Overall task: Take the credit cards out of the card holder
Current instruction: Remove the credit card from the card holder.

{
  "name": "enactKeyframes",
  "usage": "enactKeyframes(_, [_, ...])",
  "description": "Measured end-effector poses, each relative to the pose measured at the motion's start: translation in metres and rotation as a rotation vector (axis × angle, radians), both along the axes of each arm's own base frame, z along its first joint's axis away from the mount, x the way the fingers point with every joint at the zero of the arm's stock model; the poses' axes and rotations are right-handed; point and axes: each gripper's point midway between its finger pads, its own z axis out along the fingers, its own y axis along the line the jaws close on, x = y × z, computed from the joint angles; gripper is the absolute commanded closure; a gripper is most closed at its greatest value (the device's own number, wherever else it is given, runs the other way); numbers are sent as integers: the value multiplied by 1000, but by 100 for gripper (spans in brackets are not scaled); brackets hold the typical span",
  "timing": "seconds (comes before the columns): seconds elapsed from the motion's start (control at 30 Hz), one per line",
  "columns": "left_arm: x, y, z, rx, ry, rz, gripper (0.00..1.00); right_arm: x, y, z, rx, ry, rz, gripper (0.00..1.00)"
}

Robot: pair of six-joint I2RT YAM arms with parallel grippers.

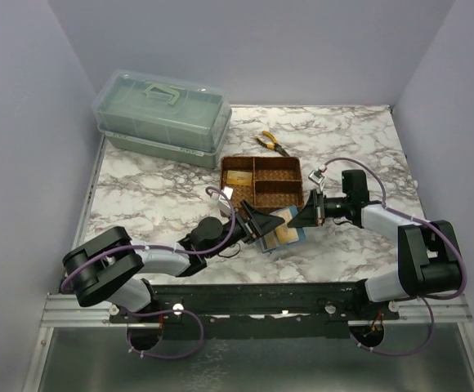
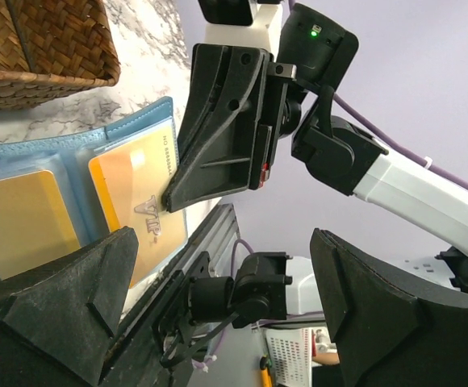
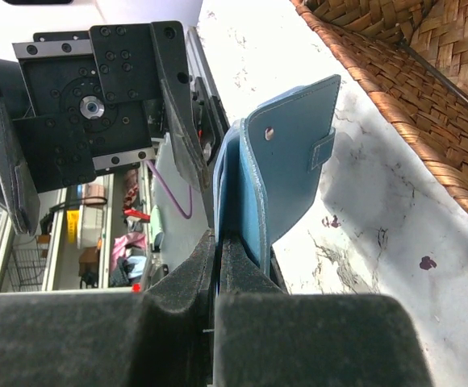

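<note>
The teal-blue card holder (image 1: 288, 231) stands open on its edge between the two arms. In the left wrist view its pockets show two yellowish-gold credit cards (image 2: 141, 193), one printed "VIP". My right gripper (image 3: 218, 246) is shut on the card holder's (image 3: 286, 161) near edge, and its black fingers (image 2: 218, 129) press at the VIP card's side. My left gripper (image 2: 234, 310) hangs wide open at the holder, with the holder's edge between its fingers (image 2: 64, 298) but not gripped. A pale yellowish card (image 1: 239, 178) lies in the woven tray.
The brown woven three-compartment tray (image 1: 290, 173) sits just behind the card holder. Yellow-handled pliers (image 1: 271, 144) lie beyond it. A green lidded box (image 1: 163, 114) stands at the back left. The arms' mounting rail (image 1: 253, 298) runs along the near edge.
</note>
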Motion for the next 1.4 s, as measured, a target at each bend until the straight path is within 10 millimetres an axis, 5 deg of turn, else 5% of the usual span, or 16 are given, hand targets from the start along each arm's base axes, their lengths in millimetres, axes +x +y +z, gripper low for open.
enactKeyframes(0.43, [-4, -2, -2, -12, -7, 0, 8, 3, -4, 6, 27, -3, -8, 100])
enactKeyframes(1.17, [0, -7, -15, -17, -1, 4, 39, -1, -4, 14, 58, -12, 9, 100])
enactKeyframes(1.4, [1, -9, -18, -28, 2, 2, 40, -1, -4, 14, 61, -12, 11, 100])
